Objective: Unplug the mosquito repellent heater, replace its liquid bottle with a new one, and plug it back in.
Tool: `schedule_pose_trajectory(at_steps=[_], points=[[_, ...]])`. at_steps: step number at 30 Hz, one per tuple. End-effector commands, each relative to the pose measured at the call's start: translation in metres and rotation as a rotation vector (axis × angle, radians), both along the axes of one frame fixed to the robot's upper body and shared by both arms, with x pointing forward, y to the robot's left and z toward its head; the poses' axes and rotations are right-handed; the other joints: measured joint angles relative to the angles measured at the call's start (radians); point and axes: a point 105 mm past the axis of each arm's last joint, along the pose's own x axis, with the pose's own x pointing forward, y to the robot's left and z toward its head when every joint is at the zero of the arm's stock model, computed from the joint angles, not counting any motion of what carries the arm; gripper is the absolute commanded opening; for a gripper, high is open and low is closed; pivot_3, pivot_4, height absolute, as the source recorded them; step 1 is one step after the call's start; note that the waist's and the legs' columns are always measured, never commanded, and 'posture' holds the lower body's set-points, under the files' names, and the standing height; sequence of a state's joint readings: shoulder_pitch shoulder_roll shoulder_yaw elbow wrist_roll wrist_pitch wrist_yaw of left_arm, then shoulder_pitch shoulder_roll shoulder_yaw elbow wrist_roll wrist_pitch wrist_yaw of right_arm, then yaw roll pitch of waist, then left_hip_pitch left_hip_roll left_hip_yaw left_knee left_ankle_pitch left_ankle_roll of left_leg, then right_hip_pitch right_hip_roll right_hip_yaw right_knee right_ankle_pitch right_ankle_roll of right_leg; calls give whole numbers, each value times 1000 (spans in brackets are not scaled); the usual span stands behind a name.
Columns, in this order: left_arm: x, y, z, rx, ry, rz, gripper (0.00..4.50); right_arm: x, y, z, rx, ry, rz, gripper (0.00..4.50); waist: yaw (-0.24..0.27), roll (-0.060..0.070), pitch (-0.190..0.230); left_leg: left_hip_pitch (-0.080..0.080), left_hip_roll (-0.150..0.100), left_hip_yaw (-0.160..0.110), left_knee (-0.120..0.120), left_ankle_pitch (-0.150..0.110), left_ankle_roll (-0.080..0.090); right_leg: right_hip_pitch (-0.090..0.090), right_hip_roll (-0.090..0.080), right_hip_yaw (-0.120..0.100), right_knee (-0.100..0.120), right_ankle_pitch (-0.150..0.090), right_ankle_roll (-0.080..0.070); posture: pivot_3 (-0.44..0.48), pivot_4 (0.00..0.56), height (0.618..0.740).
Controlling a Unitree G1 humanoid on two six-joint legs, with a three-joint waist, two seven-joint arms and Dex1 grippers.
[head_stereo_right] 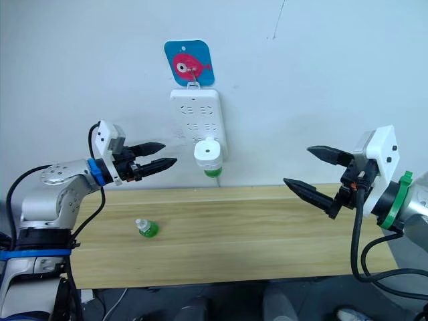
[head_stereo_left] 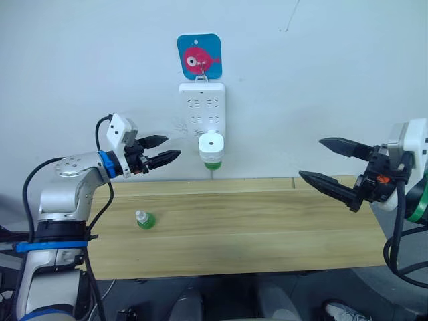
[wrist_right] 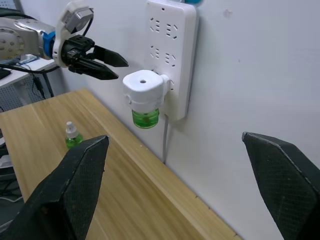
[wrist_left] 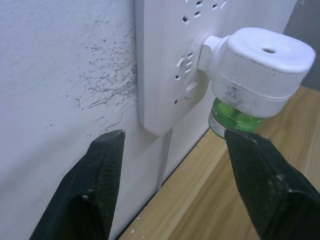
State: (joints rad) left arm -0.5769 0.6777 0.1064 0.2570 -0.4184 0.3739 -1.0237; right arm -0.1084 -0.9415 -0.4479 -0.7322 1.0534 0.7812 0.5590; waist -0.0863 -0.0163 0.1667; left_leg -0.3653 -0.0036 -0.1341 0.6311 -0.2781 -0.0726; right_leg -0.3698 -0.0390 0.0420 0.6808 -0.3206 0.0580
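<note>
White plastic marks your target: the mosquito repellent heater sits plugged into the lower part of the white power strip hanging on the wall, with a green liquid bottle screwed in beneath it (its round vent hole faces up). Your left claw hovers in the air just beside the heater on its left, at about the same height, fingers spread a little and pinching nothing; from the left wrist view the heater sits ahead of one fingertip, apart from it. Your right claw is well apart from the heater on its right, raised over the far right end of the wooden tabletop, fingers spread wide and empty. A second small green bottle stands upright on the tabletop, below your left claw and nearer to you.
</note>
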Motion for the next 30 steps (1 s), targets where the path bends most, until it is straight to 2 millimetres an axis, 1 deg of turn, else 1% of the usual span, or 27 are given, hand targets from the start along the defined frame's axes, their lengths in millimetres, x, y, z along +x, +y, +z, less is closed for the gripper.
schedule_pose_trajectory(at_steps=[1,9,12,14,18,21,26,30], points=[[9,-4,10,2,-62,-6,3453,-5,6,8,6,-47,16,4500,0,0,1,0,0,0,0,0,0,0,0,0,0,0,0,-169,171,734],[30,-22,10,-5,-97,-34,3453,-5,8,8,14,-53,10,4500,-4,-2,4,0,0,0,1,0,0,0,0,0,0,0,0,-193,175,734],[34,-24,12,-10,-103,-39,3453,-5,8,6,16,-49,7,4500,-5,-2,5,-1,0,0,1,0,0,0,0,0,0,0,0,-198,175,734],[36,-28,12,-11,-104,-60,3453,-5,9,6,21,-50,4,4500,-5,-3,6,-1,0,-1,1,0,0,0,0,-1,0,0,0,-200,175,734],[37,-41,15,-14,-94,-127,3453,-5,9,6,25,-51,3,4500,-2,-3,11,-2,-1,-2,6,0,0,1,0,-1,1,2,3,-206,179,734],[36,-50,21,-9,-98,-179,3453,-5,10,7,25,-52,3,4500,-7,-2,18,-8,-2,-1,14,0,0,-1,0,0,1,5,7,-212,182,734],[40,-53,27,-4,-128,-175,3453,-6,10,6,27,-48,-2,4500,-15,-2,19,-13,-2,-3,14,0,0,-5,0,-1,0,6,7,-216,184,734],[30,-63,24,-12,-100,-248,3453,-7,10,5,30,-44,-2,4500,-15,-2,20,-13,-2,-4,15,0,0,-5,0,-1,0,6,7,-216,184,734]])
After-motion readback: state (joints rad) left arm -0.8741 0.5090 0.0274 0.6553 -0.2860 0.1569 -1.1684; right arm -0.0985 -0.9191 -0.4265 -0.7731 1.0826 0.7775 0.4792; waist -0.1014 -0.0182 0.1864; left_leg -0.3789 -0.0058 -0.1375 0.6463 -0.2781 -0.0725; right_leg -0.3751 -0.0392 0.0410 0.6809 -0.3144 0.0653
